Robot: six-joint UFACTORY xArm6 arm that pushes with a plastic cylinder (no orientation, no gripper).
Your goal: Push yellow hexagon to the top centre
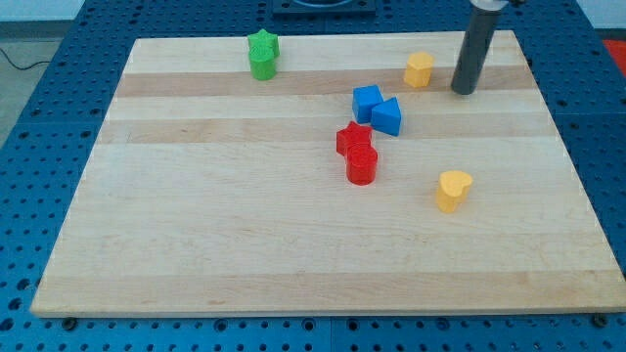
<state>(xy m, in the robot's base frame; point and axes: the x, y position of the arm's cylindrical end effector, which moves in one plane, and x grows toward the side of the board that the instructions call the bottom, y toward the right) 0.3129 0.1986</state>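
The yellow hexagon (419, 70) stands near the view's top, right of centre, on the wooden board (196, 225). My tip (462, 91) rests on the board just to the hexagon's right, a small gap apart, not touching. The dark rod rises from it to the view's top edge. A yellow heart-shaped block (453, 190) lies lower down at the right.
A green star block (263, 53) stands at the top, left of centre. A blue cube (367, 103) and a blue triangular block (386, 116) touch near the centre. A red star (354, 140) and a red cylinder (362, 165) sit just below them.
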